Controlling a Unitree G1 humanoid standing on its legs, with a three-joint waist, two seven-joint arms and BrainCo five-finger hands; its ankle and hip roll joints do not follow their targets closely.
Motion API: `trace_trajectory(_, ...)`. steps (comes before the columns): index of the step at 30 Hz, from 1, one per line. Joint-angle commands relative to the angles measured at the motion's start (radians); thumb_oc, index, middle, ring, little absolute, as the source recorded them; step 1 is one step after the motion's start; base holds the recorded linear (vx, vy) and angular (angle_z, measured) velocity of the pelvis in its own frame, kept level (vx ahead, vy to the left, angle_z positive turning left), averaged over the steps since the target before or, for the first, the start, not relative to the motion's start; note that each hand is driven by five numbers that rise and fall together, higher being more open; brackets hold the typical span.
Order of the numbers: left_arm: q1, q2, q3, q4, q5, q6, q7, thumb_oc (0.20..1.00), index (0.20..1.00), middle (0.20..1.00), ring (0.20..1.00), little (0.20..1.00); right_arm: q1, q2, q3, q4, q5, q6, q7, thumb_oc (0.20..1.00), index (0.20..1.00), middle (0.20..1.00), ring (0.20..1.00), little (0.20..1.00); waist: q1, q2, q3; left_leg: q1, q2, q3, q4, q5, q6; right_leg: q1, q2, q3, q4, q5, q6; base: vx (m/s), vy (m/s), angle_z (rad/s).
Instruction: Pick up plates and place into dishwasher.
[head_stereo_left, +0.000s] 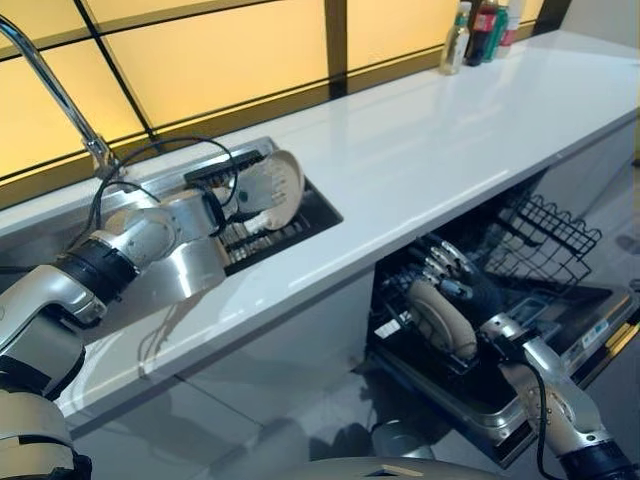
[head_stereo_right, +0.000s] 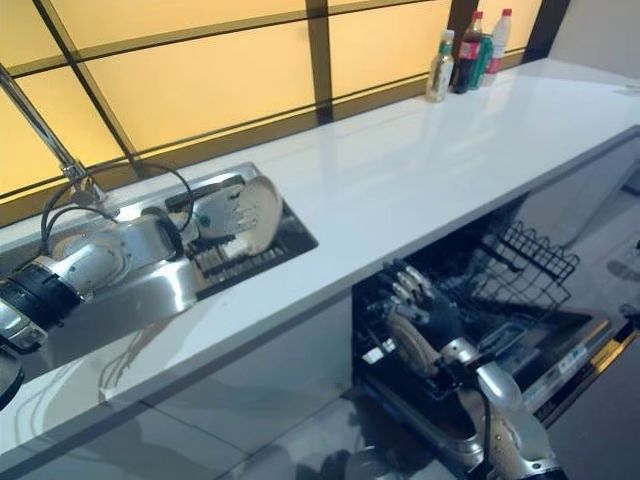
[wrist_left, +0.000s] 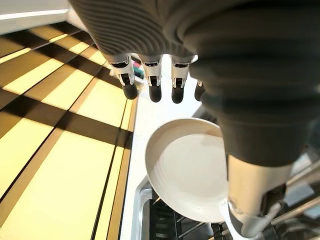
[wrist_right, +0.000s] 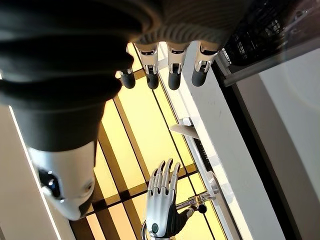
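Fingers straight, the left hand (head_stereo_left: 262, 190) is just short of the upright cream round plate (head_stereo_left: 283, 186) in the sink rack (head_stereo_left: 290, 228); the right hand (head_stereo_left: 455, 278) is likewise open.

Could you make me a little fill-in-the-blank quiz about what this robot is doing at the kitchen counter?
1. The left hand reaches with straight fingers to a cream plate standing in the rack of the ____.
2. The right hand is down at another plate inside the open ____.
3. A few bottles stand at the far end of the white ____.

Missing words: sink; dishwasher; counter
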Motion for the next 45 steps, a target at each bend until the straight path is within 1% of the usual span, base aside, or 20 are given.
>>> trace_trajectory(1,-0.007,0.026,0.079,0.015,0.060,0.061,0.079,1.000,1.000,1.000,1.000,1.000,0.012,-0.003,-0.052,-0.103,0.061,-0.051,0.016,1.000,1.000,1.000,1.000,1.000,-0.007,-0.022,-0.009,-0.045,0.003,0.072,0.062,-0.038,0.060,-0.116,0.000,0.054,0.006,0.126,0.086,0.05,-0.028,0.00)
trace_trajectory(4,0.005,0.015,0.099,0.050,0.088,0.106,0.184,1.000,1.000,1.000,1.000,1.000,0.031,-0.002,-0.061,-0.101,0.070,-0.057,0.025,1.000,1.000,1.000,1.000,1.000,-0.009,-0.029,-0.001,-0.057,0.004,0.071,0.077,-0.041,0.061,-0.130,0.000,0.056,0.013,0.127,0.086,0.03,-0.040,0.01)
trace_trajectory(7,-0.030,0.023,0.090,0.073,0.038,0.134,0.221,1.000,1.000,1.000,1.000,1.000,0.031,0.007,-0.052,-0.100,0.053,-0.078,0.026,1.000,1.000,1.000,1.000,1.000,-0.007,-0.041,0.012,-0.093,0.013,0.074,0.102,-0.042,0.063,-0.157,0.001,0.054,0.023,0.130,0.086,-0.08,-0.073,-0.01)
trace_trajectory(10,-0.075,0.081,0.069,0.054,-0.140,0.193,0.228,1.000,1.000,1.000,1.000,1.000,0.016,0.000,-0.042,-0.110,0.043,-0.086,-0.017,1.000,1.000,1.000,1.000,1.000,-0.007,-0.051,0.032,-0.112,0.027,0.089,0.117,-0.044,0.065,-0.177,0.007,0.053,0.037,0.138,0.088,-0.13,-0.053,-0.05)
trace_trajectory(11,-0.079,0.101,0.064,0.056,-0.218,0.221,0.223,1.000,1.000,1.000,1.000,1.000,0.015,-0.004,-0.043,-0.107,0.044,-0.085,-0.022,1.000,1.000,1.000,1.000,1.000,-0.011,-0.051,0.033,-0.110,0.029,0.098,0.115,-0.042,0.066,-0.178,0.009,0.054,0.038,0.141,0.088,-0.03,0.029,-0.06)
trace_trajectory(12,-0.068,0.138,0.068,0.084,-0.342,0.243,0.257,1.000,1.000,1.000,1.000,1.000,0.013,-0.008,-0.047,-0.087,0.047,-0.076,-0.006,1.000,1.000,1.000,1.000,1.000,-0.021,-0.053,0.036,-0.095,0.032,0.119,0.114,-0.047,0.068,-0.170,0.014,0.056,0.041,0.142,0.088,0.02,0.057,-0.13)
trace_trajectory(15,0.006,0.172,0.110,0.173,-0.366,0.226,0.368,1.000,1.000,1.000,1.000,1.000,0.015,-0.026,-0.059,-0.043,0.048,-0.054,0.046,1.000,1.000,1.000,1.000,1.000,-0.037,-0.055,0.024,-0.060,0.035,0.164,0.095,-0.045,0.066,-0.162,0.019,0.071,0.035,0.154,0.089,0.06,0.048,-0.42)
trace_trajectory(17,0.073,0.166,0.159,0.189,-0.329,0.228,0.408,1.000,1.000,1.000,1.000,1.000,0.021,-0.038,-0.058,-0.044,0.053,-0.041,0.063,1.000,1.000,1.000,1.000,1.000,-0.040,-0.056,0.015,-0.036,0.033,0.179,0.079,-0.044,0.069,-0.151,0.021,0.080,0.026,0.154,0.087,0.11,0.042,-0.35)
trace_trajectory(21,0.152,0.136,0.215,0.208,-0.219,0.210,0.430,1.000,1.000,1.000,1.000,1.000,0.017,-0.040,-0.036,-0.070,0.044,-0.016,0.052,1.000,1.000,1.000,1.000,1.000,-0.036,-0.056,0.004,-0.019,0.029,0.180,0.074,-0.044,0.072,-0.141,0.025,0.092,0.024,0.157,0.085,0.09,0.005,-0.14)
trace_trajectory(25,0.168,0.128,0.224,0.224,-0.212,0.188,0.422,1.000,1.000,1.000,1.000,1.000,0.028,-0.042,-0.027,-0.103,0.029,0.028,0.023,1.000,1.000,1.000,1.000,1.000,-0.037,-0.052,-0.014,0.000,0.025,0.182,0.055,-0.036,0.072,-0.128,0.026,0.105,0.016,0.168,0.089,0.12,-0.024,-0.01)
trace_trajectory(28,0.170,0.121,0.213,0.234,-0.192,0.172,0.405,1.000,1.000,1.000,1.000,1.000,0.046,-0.048,-0.029,-0.110,0.027,0.037,0.021,1.000,1.000,1.000,1.000,1.000,-0.044,-0.048,-0.015,0.004,0.025,0.179,0.054,-0.034,0.072,-0.128,0.027,0.108,0.022,0.167,0.089,0.09,-0.019,-0.02)
trace_trajectory(29,0.163,0.118,0.203,0.241,-0.197,0.165,0.408,1.000,1.000,1.000,1.000,1.000,0.047,-0.055,-0.031,-0.113,0.037,0.038,0.017,1.000,1.000,1.000,1.000,1.000,-0.046,-0.046,-0.007,-0.001,0.026,0.173,0.061,-0.038,0.071,-0.126,0.027,0.104,0.025,0.156,0.088,0.00,0.000,0.00)
trace_trajectory(30,0.148,0.114,0.189,0.251,-0.215,0.161,0.413,1.000,1.000,1.000,1.000,1.000,0.042,-0.059,-0.028,-0.114,0.044,0.034,0.011,1.000,1.000,1.000,1.000,1.000,-0.046,-0.045,-0.003,-0.012,0.028,0.171,0.066,-0.037,0.069,-0.131,0.027,0.103,0.028,0.150,0.085,-0.04,-0.015,-0.02)
trace_trajectory(33,0.100,0.108,0.151,0.283,-0.270,0.179,0.455,1.000,1.000,1.000,1.000,1.000,0.020,-0.066,-0.017,-0.104,0.051,0.014,0.003,1.000,1.000,1.000,1.000,1.000,-0.044,-0.043,0.013,-0.055,0.030,0.169,0.081,-0.027,0.065,-0.157,0.033,0.106,0.031,0.143,0.076,-0.08,-0.010,-0.06)
trace_trajectory(35,0.061,0.101,0.123,0.310,-0.314,0.203,0.484,1.000,1.000,1.000,1.000,1.000,0.005,-0.074,-0.008,-0.097,0.051,-0.004,0.000,1.000,1.000,1.000,1.000,1.000,-0.046,-0.040,0.035,-0.084,0.036,0.165,0.092,-0.022,0.062,-0.174,0.041,0.103,0.041,0.131,0.070,-0.13,0.000,-0.03)
trace_trajectory(37,0.027,0.097,0.100,0.322,-0.317,0.227,0.506,1.000,1.000,1.000,1.000,1.000,-0.006,-0.079,-0.003,-0.093,0.053,-0.030,0.004,1.000,1.000,1.000,1.000,1.000,-0.046,-0.042,0.058,-0.115,0.040,0.161,0.098,-0.011,0.058,-0.189,0.045,0.102,0.041,0.123,0.062,-0.19,0.011,0.01)
trace_trajectory(40,-0.055,0.084,0.052,0.332,-0.336,0.264,0.507,1.000,1.000,1.000,1.000,1.000,-0.045,-0.084,0.024,-0.072,0.051,-0.084,0.004,1.000,1.000,1.000,1.000,1.000,-0.046,-0.048,0.099,-0.158,0.049,0.161,0.098,0.007,0.049,-0.220,0.050,0.096,0.043,0.120,0.053,-0.20,0.029,0.00)
trace_trajectory(41,-0.065,0.081,0.045,0.333,-0.339,0.271,0.506,1.000,1.000,1.000,1.000,1.000,-0.051,-0.084,0.029,-0.071,0.051,-0.090,0.001,1.000,1.000,1.000,1.000,1.000,-0.045,-0.050,0.104,-0.163,0.050,0.160,0.097,0.010,0.048,-0.224,0.051,0.095,0.043,0.121,0.052,-0.20,0.006,-0.01)
trace_trajectory(43,-0.109,0.069,0.021,0.336,-0.348,0.297,0.509,1.000,1.000,1.000,1.000,1.000,-0.084,-0.084,0.057,-0.070,0.056,-0.127,-0.014,1.000,1.000,1.000,1.000,1.000,-0.040,-0.060,0.132,-0.196,0.054,0.155,0.103,0.017,0.045,-0.246,0.054,0.091,0.046,0.122,0.048,-0.22,-0.001,0.02)
trace_trajectory(45,-0.127,0.065,0.011,0.340,-0.364,0.310,0.530,1.000,1.000,1.000,1.000,1.000,-0.102,-0.084,0.072,-0.069,0.049,-0.144,-0.023,1.000,1.000,1.000,1.000,1.000,-0.036,-0.067,0.146,-0.214,0.057,0.153,0.114,0.021,0.044,-0.257,0.055,0.088,0.049,0.125,0.044,-0.14,0.001,0.03)
